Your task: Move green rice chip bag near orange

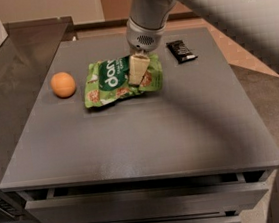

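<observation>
I have the end effector (136,77) letting go of the green rice chip bag (107,83) right of its middle, on the far half of the table (133,144). The bag's left edge lies near the orange (63,84), not touching. A small black bar (181,51) sits apart on the right.

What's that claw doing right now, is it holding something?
Gripper: opening, letting go of the green rice chip bag, low over the table, with the orange nearby.
</observation>
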Robot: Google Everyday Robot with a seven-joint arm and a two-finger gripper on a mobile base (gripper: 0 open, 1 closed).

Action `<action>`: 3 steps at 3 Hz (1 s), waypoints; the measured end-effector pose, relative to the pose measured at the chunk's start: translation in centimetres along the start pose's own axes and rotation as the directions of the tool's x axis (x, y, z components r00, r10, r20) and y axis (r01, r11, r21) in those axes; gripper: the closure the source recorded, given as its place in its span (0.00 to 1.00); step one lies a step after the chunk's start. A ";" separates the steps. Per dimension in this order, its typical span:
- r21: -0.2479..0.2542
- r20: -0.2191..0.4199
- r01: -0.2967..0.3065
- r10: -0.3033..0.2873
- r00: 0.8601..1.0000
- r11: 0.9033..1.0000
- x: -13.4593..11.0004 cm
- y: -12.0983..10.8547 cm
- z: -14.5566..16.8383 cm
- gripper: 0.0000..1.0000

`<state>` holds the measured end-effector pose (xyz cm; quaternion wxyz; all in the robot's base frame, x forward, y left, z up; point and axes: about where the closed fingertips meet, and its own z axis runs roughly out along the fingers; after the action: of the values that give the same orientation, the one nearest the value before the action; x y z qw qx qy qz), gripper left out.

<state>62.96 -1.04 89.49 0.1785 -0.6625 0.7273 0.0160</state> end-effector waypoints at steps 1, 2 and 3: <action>-0.002 -0.012 -0.004 0.004 1.000 1.000 -0.8 -0.6 0.9 0.59; -0.003 -0.021 -0.002 0.002 1.000 1.000 -1.7 -1.1 1.4 0.36; -0.005 -0.026 0.005 -0.005 1.000 1.000 -2.5 -1.5 1.7 0.13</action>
<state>65.00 1.66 88.92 0.1673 -0.6648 0.7280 0.0089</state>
